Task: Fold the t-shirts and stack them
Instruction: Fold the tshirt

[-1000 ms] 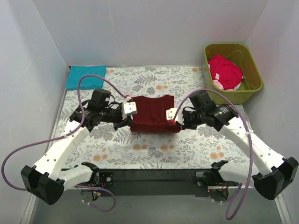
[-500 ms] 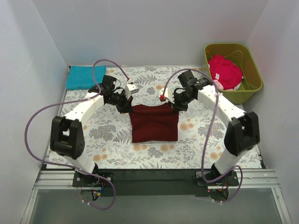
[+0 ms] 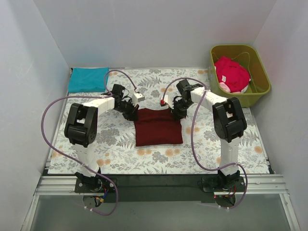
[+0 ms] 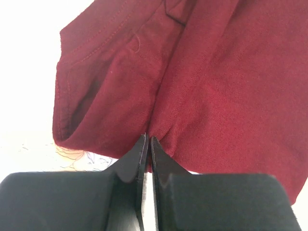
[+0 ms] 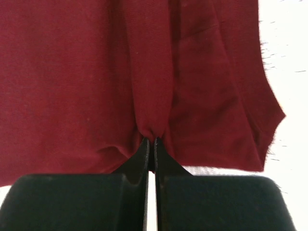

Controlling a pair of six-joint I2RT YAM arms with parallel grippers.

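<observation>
The left hand and right hand are each clamped on a small pucker at the far edge of the maroon t-shirt, which lies mid-tabletop and, being light, limp cloth, looks best gripped near its corners.

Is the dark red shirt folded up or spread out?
Folded: the maroon shirt lies as a compact rectangle, no sleeves sticking out.

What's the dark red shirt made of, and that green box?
The dark red shirt looks like soft knitted cloth, maybe cotton jersey. It is matte, with fine ribs and stitched hems, and it puckers where the jaws pinch it. The green box seems to be hard plastic, with smooth, slightly shiny walls that keep a stiff shape.
</observation>
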